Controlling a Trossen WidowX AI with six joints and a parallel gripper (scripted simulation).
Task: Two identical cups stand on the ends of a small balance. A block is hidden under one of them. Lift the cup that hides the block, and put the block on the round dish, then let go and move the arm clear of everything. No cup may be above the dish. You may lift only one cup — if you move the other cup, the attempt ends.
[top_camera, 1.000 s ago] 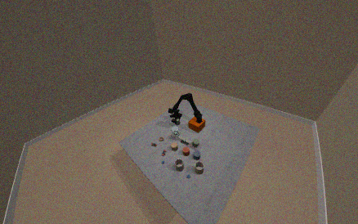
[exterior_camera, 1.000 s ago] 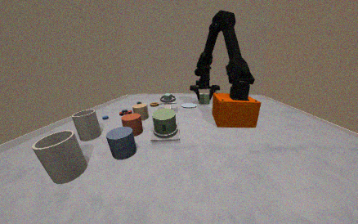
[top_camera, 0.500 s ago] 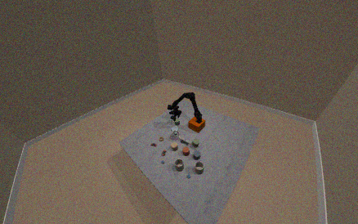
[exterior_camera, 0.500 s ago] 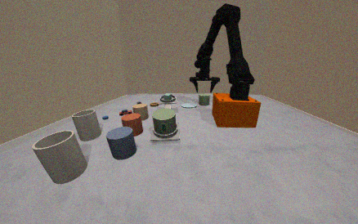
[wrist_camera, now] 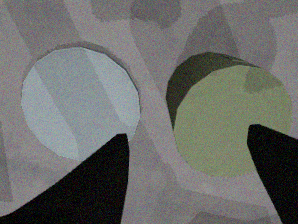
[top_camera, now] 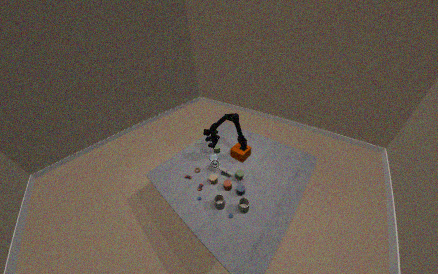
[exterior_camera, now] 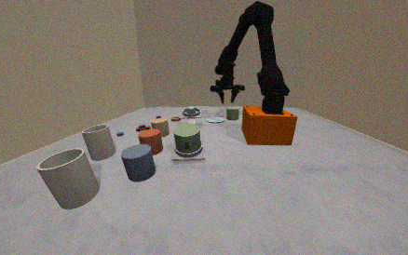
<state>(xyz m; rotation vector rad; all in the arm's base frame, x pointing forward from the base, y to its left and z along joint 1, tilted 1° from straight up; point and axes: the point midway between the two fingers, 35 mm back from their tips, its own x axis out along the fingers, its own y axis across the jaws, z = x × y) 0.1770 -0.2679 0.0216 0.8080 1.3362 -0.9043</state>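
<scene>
- Gripper [top_camera: 211, 144] [exterior_camera: 227, 102] [wrist_camera: 188, 137]: released, fingers apart with nothing between, above a green cup near the counter's [top_camera: 276, 200] [exterior_camera: 257, 200] upper-left edge in the top view.
- That green cup [top_camera: 217, 149] [exterior_camera: 232, 113] [wrist_camera: 232, 122]: mouth down on the counter, beside the dish. Presumably the chosen cover, parked there so nothing hangs over the dish.
- Round dish [top_camera: 213, 157] [exterior_camera: 215, 120] [wrist_camera: 55, 95]: pale blue, flat, no block on it.
- Balance [top_camera: 226, 171] [exterior_camera: 188, 154]: runs from near the dish toward mid-counter. Far pan uncovered; small greyish shape there, probably the block, too blurred to be sure.
- Other green cup [top_camera: 239, 175] [exterior_camera: 187, 140]: on the opposite pan, best left alone, since moving it ends the attempt.
- Orange base [top_camera: 241, 152] [exterior_camera: 270, 130]: toward the counter's top corner.
- Tan, red and blue cylinders stand farther in; two grey open-topped cups lie toward the bottom corner. Likely just clutter.
- Next, I judge: swing to the uncovered pan, fingers wide enough for the block, low and narrow enough to spare the covered end. A nudge could tip the beam.
</scene>
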